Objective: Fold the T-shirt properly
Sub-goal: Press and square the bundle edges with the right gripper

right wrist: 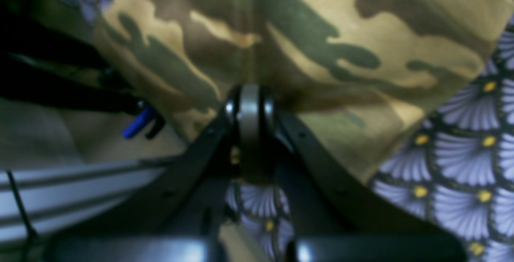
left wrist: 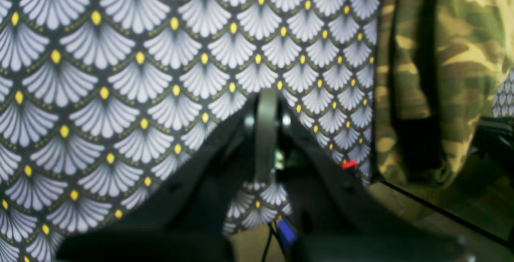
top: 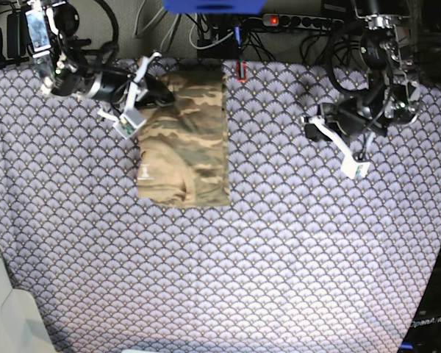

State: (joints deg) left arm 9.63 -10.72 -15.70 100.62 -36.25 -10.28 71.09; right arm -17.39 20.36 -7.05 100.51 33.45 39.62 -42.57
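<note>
Nearest the right wrist camera is the right gripper (right wrist: pixel 249 105), its fingers (right wrist: pixel 249 133) pressed together with their tips right at the camouflage T-shirt (right wrist: pixel 305 45); whether a fold of cloth is caught between them cannot be made out, since the view is blurred there. In the base view that gripper (top: pixel 156 91) sits at the shirt's far left corner, on the edge of the cloth. The T-shirt (top: pixel 187 140) lies on the purple scallop-patterned tablecloth (top: pixel 279 257) covering the tabletop, already folded into a narrow strip, its long axis running from the far edge of the tabletop toward the camera, left of centre. The left gripper (top: pixel 312 126) hangs well apart from it over bare tablecloth, fingers (left wrist: pixel 266 133) closed on nothing in the left wrist view, where the shirt (left wrist: pixel 449 53) shows only along that view's right edge. The right arm is therefore by far the nearer one. Judging by the strip's shape, the lengthwise folds look done and a fold across the long axis is probably what remains, bringing the far end toward the near end; the shirt stretches away from the right gripper toward the base camera, so that arm is best placed to start it.
</note>
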